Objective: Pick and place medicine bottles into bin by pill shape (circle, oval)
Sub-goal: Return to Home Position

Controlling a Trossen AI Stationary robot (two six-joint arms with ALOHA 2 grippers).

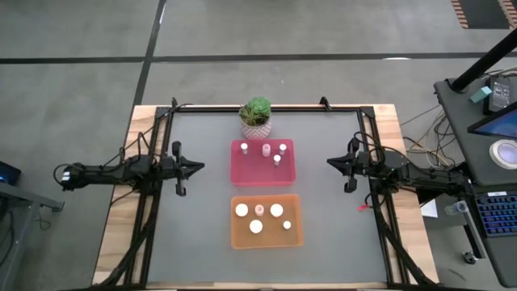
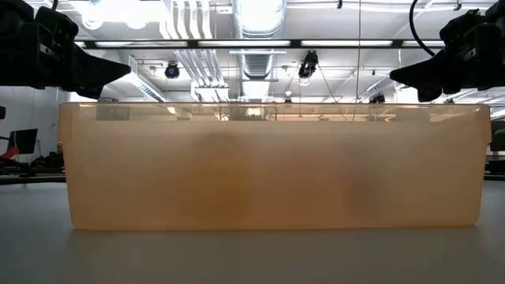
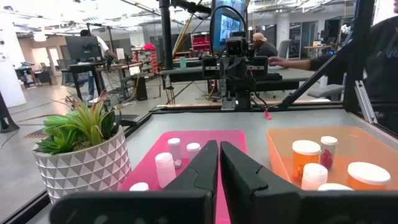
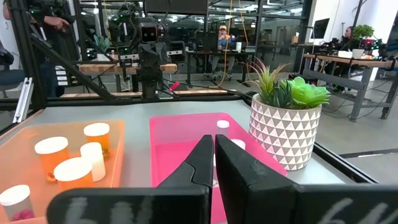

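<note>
Left arm (image 1: 121, 171) and right arm (image 1: 404, 171) hang apart, jaws closed.

Potted plant (image 1: 256, 115): green leaves, white pot with triangle pattern, upright at the far middle edge of the bench.
Bench (image 1: 194, 230): grey top, wooden border.
Keyboard (image 1: 494, 214): blue-lit keys, beside the bench on the right.
Person (image 3: 261, 45): in the room beyond, wearing a cap.

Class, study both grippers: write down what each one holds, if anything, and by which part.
Nothing is held. The left gripper and right gripper have shut, empty jaws; the white-capped medicine bottles stand in the pink plastic tray and orange plastic tray.
</note>
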